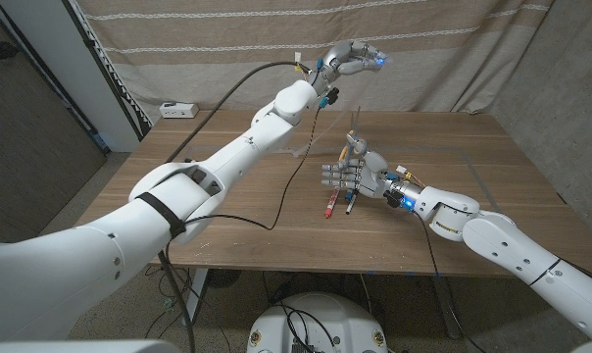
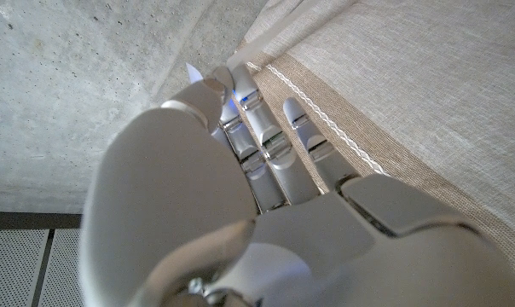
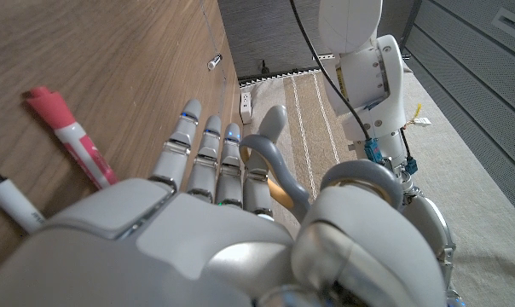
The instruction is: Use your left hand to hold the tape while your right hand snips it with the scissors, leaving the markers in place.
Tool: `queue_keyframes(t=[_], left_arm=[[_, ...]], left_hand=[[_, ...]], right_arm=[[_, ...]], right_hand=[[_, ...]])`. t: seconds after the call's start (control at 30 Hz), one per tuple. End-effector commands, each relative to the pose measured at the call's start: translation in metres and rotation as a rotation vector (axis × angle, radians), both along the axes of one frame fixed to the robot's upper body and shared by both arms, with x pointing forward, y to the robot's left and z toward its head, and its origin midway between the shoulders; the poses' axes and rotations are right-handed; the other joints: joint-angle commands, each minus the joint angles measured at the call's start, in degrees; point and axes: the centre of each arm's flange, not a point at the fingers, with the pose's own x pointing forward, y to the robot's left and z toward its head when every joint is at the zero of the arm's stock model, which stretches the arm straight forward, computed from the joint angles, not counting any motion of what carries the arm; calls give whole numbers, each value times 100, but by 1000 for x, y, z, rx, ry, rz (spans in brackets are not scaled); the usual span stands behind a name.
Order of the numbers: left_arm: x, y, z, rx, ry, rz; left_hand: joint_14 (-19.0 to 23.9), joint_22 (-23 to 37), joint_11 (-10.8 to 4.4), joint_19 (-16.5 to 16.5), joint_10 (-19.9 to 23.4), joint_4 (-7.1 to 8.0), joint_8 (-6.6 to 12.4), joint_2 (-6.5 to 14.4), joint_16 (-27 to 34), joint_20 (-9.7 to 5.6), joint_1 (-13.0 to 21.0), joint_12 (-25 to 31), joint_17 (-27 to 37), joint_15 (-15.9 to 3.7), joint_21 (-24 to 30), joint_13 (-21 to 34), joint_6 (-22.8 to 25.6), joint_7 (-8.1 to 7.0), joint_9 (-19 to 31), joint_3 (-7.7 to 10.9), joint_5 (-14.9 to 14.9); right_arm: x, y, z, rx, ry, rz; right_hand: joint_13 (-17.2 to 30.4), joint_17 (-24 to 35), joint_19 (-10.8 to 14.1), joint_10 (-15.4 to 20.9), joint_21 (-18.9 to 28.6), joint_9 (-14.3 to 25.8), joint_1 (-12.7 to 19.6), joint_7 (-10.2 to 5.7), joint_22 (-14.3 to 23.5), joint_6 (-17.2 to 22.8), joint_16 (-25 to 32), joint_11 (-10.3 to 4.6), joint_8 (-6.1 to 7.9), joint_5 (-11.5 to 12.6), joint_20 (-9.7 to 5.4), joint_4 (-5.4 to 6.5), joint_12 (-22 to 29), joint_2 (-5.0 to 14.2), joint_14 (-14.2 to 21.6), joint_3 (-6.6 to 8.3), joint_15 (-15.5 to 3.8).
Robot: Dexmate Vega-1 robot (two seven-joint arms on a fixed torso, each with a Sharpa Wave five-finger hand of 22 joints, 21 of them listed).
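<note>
Tape barely discernible below raised left hand [image 1: 353, 59]; right hand [image 1: 358, 175] grips scissors [image 1: 356, 142]

No readable text — markers, arms, anywhere.

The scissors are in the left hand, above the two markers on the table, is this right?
Not quite: the right hand holds the scissors, as the head view shows. They are above the two markers on the table, as you said.

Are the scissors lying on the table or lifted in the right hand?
Lifted. The right hand grips the scissors by their grey handles, blades pointing up above the table; the markers lie on the wood beneath.
</note>
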Motion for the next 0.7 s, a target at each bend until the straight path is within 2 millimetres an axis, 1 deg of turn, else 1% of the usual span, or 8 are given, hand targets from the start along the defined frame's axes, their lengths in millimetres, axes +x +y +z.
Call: queue_keyframes(t=[0.03,0.2,0.7], left_arm=[[-4,4,-8,-7,11,-7],[-6,7,-9,-18,8,-5],[-5,19,-8,-51,12,18]], left_hand=[[29,9,-53,-24,14,-14,40,26,24,-771,52,32,342,-46,41,20,-16,-14,-1,-18,31],[27,9,-52,-28,21,-14,44,28,22,-771,54,36,344,-46,47,26,-18,9,2,-25,30],[26,8,-52,-35,21,-13,51,34,19,-770,57,32,348,-45,59,28,-8,-2,-4,-38,29]], right_arm=[[0,1,-3,2,7,1],[-1,2,-4,2,11,2],[-1,2,-4,0,10,2]], right_hand=[[19,13,-3,-33,12,10,39,188,18,-17,-24,14,-19,-4,-22,-3,0,6,20,12,3],[19,13,-3,-48,13,14,39,189,18,-16,-21,8,-18,-6,-22,-2,-5,8,24,13,-2],[20,13,6,-49,17,24,40,190,18,-24,-21,7,-20,-11,-22,-1,-2,7,24,12,-4]])
